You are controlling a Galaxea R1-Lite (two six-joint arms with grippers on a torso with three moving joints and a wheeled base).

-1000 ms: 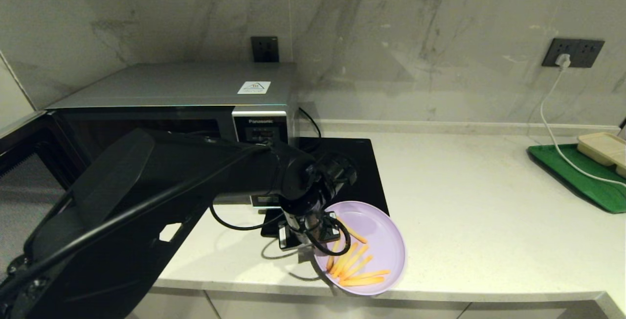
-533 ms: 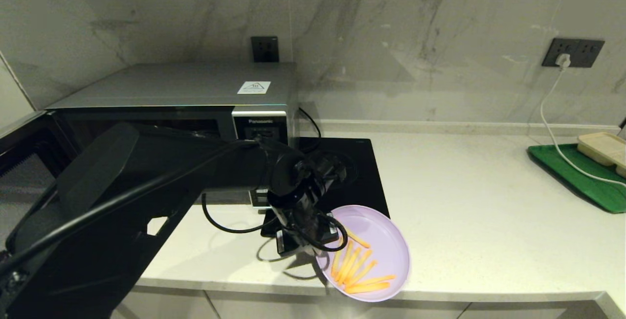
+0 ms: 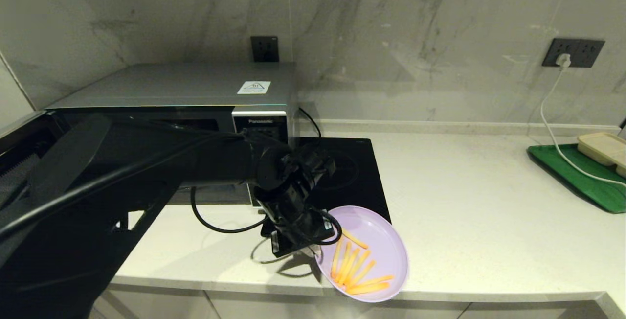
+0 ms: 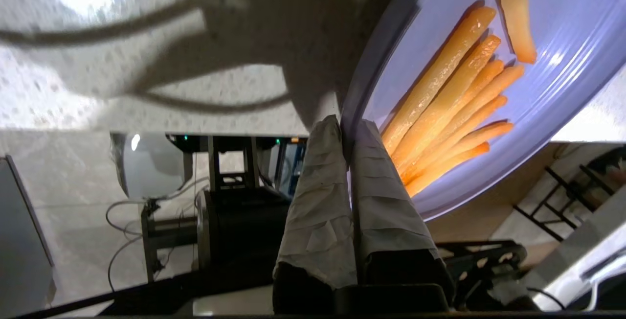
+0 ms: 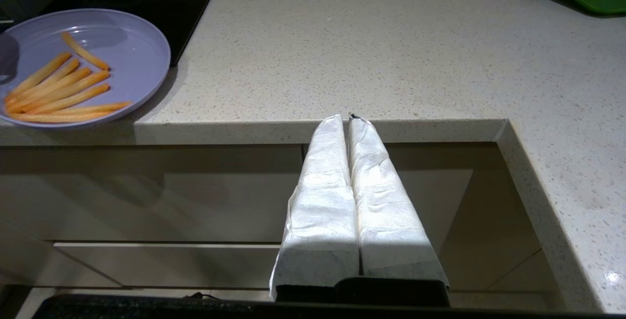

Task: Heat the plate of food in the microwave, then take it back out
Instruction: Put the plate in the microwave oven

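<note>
The plate of food [image 3: 379,245] is showing a smooth, glossy lilac surface like plastic. The microwave [image 3: 181,89] is showing brushed matt metal on top. The countertop [image 3: 479,201] is looking like speckled polished stone. Both grippers' fingers [image 5: 337,196] are wearing wrinkled white cloth-like wrapping.

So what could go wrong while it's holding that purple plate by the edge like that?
The left gripper pinches only the thin rim of the plate of food, so the plate could slip or tilt and spill the fries. The plate also overhangs the counter edge, so a slip might drop it to the floor.
</note>
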